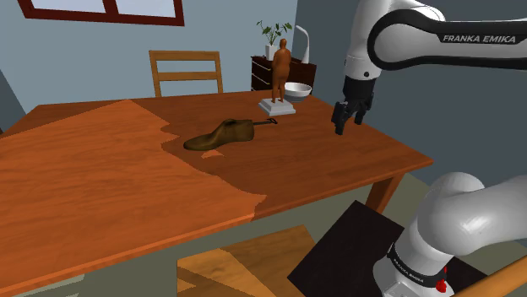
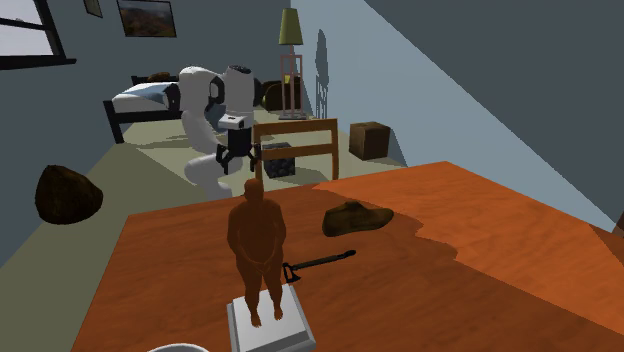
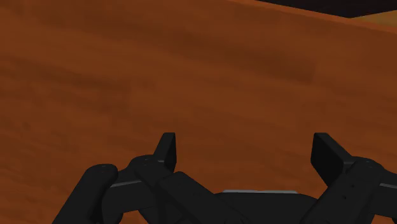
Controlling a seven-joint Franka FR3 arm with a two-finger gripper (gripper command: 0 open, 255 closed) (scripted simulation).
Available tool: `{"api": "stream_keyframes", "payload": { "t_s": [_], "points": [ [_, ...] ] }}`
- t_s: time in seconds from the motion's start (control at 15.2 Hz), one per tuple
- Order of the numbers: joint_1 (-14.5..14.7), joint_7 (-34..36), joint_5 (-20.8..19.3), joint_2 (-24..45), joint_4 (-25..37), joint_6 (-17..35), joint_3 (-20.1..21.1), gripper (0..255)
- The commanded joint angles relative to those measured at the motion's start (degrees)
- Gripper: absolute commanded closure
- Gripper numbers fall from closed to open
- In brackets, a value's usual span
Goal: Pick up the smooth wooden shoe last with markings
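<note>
A brown wooden shoe last (image 1: 221, 135) stands upright on its sole near the middle of the wooden table (image 1: 101, 194); the second exterior view has the shoe last (image 2: 355, 217) beyond a figurine. My black gripper (image 1: 348, 120) hangs above the table well toward the shoulder view's right of the last, apart from it. In the second exterior view the gripper (image 2: 240, 158) hovers over the table's far edge. The wrist view has the fingers (image 3: 167, 151) standing wide apart over bare table wood, with nothing between them.
An orange-brown human figurine (image 1: 280, 69) stands on a white base (image 1: 277, 107) behind the last, with a thin dark tool (image 2: 318, 263) lying beside it. A white bowl (image 1: 296, 90) sits at the table's back. A wooden chair (image 1: 186, 72) stands behind the table.
</note>
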Motion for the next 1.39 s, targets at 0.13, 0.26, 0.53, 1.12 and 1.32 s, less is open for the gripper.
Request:
{"api": "stream_keyframes", "payload": {
  "t_s": [0.13, 0.26, 0.53, 1.12, 1.32],
  "points": [
    [1.1, -4.0, -0.7, 4.2, 1.9, 2.9, -1.3, 0],
    [2.4, -7.9, -1.1, 8.4, 4.1, 5.5, -2.5, 0],
    [4.8, -15.8, -1.2, 16.8, 9.2, 9.9, -4.4, 0],
    [9.8, -33.4, 1.6, 34.6, 23.4, 15.7, -6.2, 0],
    [11.1, -39.1, 3.0, 40.2, 28.8, 16.4, -5.9, 0]
  ]
}}
